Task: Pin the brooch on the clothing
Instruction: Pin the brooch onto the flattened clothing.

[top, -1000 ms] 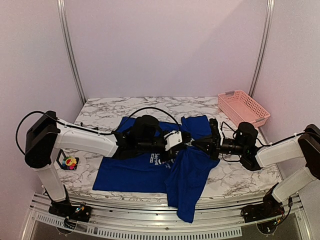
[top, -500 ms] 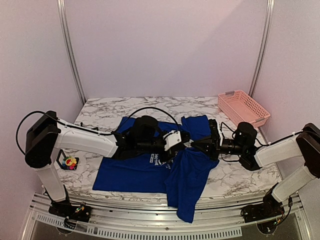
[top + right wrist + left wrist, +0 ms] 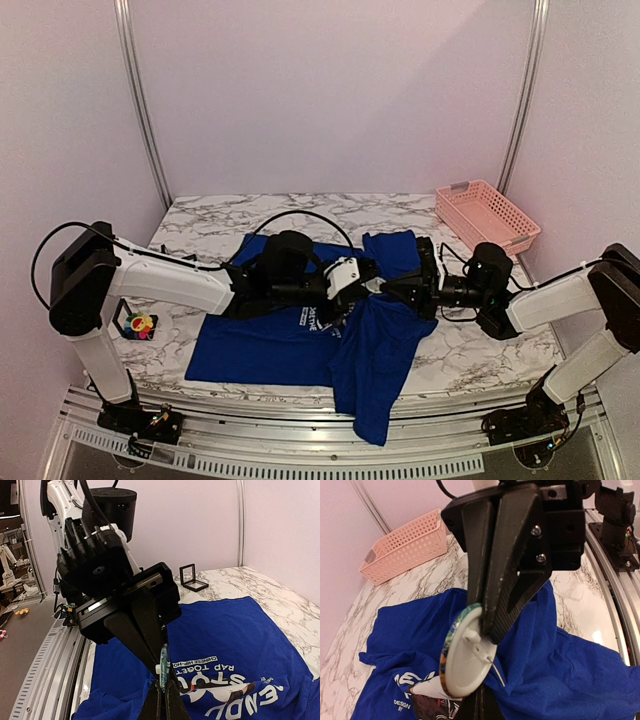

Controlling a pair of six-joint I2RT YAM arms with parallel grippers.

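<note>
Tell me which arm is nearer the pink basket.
Right. The right arm lies just on the near side of the basket, with its wrist close by. The left arm reaches in from the far left, well away from it.

A robot test booth in a lab
Plain pale walls (image 3: 330, 90) close in a small table (image 3: 250, 212) with a marble look. Shiny metal posts (image 3: 140, 100) stand in the back corners. Two robot arms, a left arm (image 3: 170, 280) and a right arm (image 3: 548, 300), are bolted to a metal rail (image 3: 300, 455) at the front edge.
</note>
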